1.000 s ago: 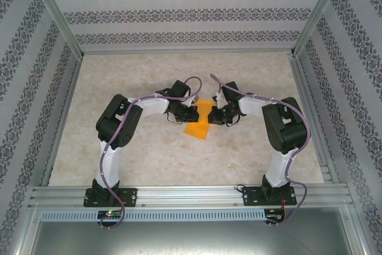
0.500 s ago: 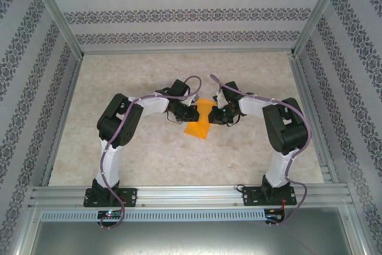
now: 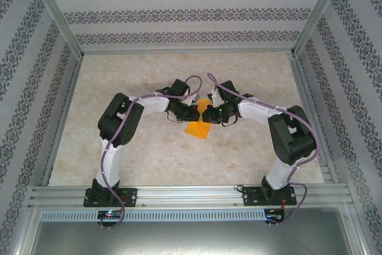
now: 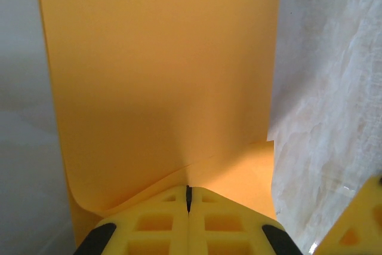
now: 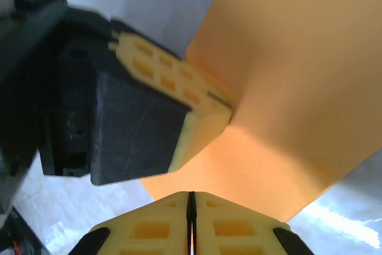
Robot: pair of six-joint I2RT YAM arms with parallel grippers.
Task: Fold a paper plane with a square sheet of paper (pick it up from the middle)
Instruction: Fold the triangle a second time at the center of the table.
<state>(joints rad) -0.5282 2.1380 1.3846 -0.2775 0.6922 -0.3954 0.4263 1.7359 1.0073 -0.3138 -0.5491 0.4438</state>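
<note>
Pale marbled tabletop [image 3: 137,147], boxed in by patterned wallpaper panels [image 3: 179,16] and an aluminium frame; both arms reach in to meet near its centre.

Left claw [image 4: 188,198]: yellow fingers pressed flat together, only a hairline seam between them, clamped on the square sheet of paper [image 4: 161,76]. From the pinch the sheet rises and bows away in a soft curl. No sharp crease shows there.

Right claw [image 5: 191,198]: fingers slightly open, not gripping the sheet; the orange lies beyond the fingertips. Its camera also catches the left claw's fingers [image 5: 203,108] biting the sheet just beside it, with the paper kinked at that bite.

Overhead, the two claws sit almost touching, the left claw [image 3: 191,113] facing the right claw [image 3: 209,113]. The sheet [image 3: 199,128] lies on the tabletop, held by the left claw only.

Progress, my reading: early. The pick-up from the middle looks begun, and a first centre fold is perhaps forming. Nose folds, wings and the dart shape are all left to do.
</note>
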